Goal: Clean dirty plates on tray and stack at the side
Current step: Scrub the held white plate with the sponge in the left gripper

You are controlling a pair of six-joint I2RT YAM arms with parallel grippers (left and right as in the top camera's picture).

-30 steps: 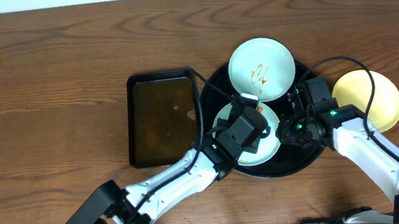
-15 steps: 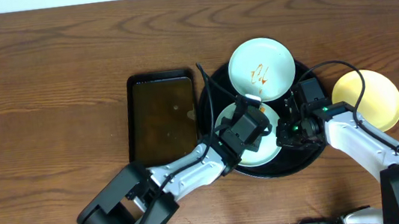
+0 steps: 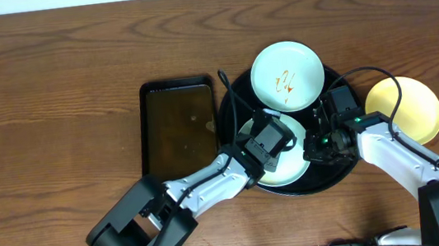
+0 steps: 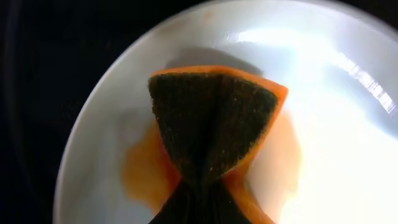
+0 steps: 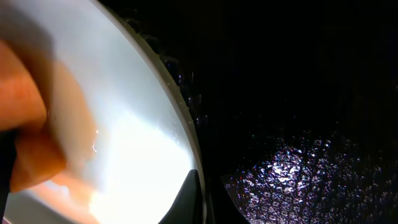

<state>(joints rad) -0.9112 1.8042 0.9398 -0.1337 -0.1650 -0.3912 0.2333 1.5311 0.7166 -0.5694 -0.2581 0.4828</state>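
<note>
While the left gripper [image 3: 273, 136] is clenched on an orange sponge [image 4: 211, 118] pressed onto the near mint plate [image 3: 285, 170], the right gripper [image 3: 316, 142] is closed on that plate's right rim, inside the black tray [image 3: 337, 172]. If that thin pinch slips, scrubbing could spin or skid the plate and smear sauce. Beyond lies the squiggled mint plate [image 3: 287, 75]. The yellow plate [image 3: 407, 106] rests on the wood tabletop [image 3: 50, 92] just beside the tray.

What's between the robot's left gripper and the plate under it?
An orange sponge with a dark scrubby face. The left gripper presses it onto the pale plate, with an orange smear around it. The left wrist view shows it.
</note>
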